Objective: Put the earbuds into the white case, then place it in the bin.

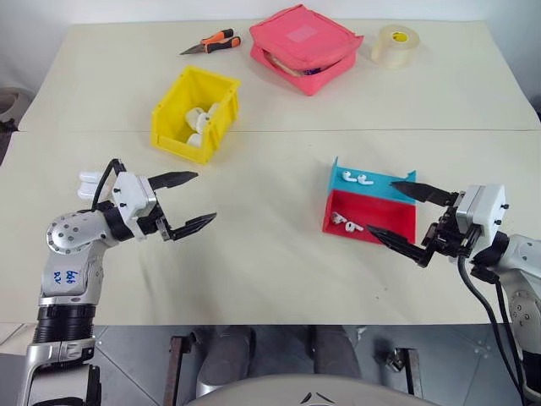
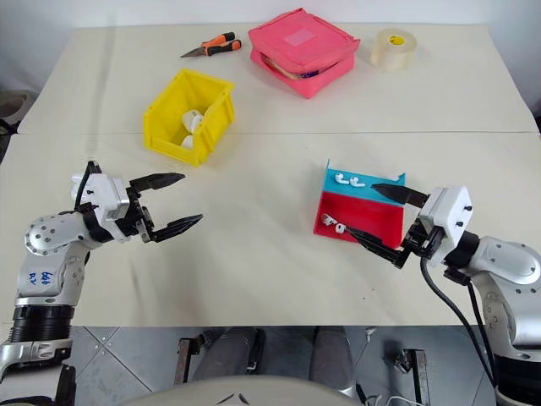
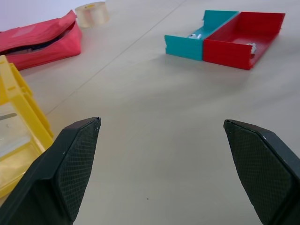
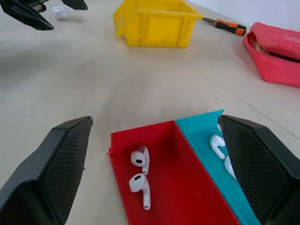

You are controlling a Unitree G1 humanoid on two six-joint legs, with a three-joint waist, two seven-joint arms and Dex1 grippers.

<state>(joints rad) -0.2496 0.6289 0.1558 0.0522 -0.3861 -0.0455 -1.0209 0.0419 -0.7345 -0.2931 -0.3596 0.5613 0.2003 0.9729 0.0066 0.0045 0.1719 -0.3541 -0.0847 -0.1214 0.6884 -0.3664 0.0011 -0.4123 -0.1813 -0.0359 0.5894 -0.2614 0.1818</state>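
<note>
Two earbuds (image 4: 139,169) lie in the red half of a red-and-blue tray (image 1: 390,223), and two more earbuds (image 1: 357,178) lie in its blue half. My right gripper (image 1: 381,207) is open, level at the tray's right side, one finger on each side of its near corner. The white case (image 1: 89,183) sits on the table at the left, partly hidden behind my left wrist. My left gripper (image 1: 205,196) is open and empty above bare table, pointing toward the tray. The yellow bin (image 1: 173,108) stands behind it and holds white rounded objects.
At the back of the table lie a pink zipped pouch (image 1: 304,46), a roll of clear tape (image 1: 397,44) and orange-handled pliers (image 1: 213,42). Bare tabletop stretches between the bin and the tray. A seam crosses the table behind the tray.
</note>
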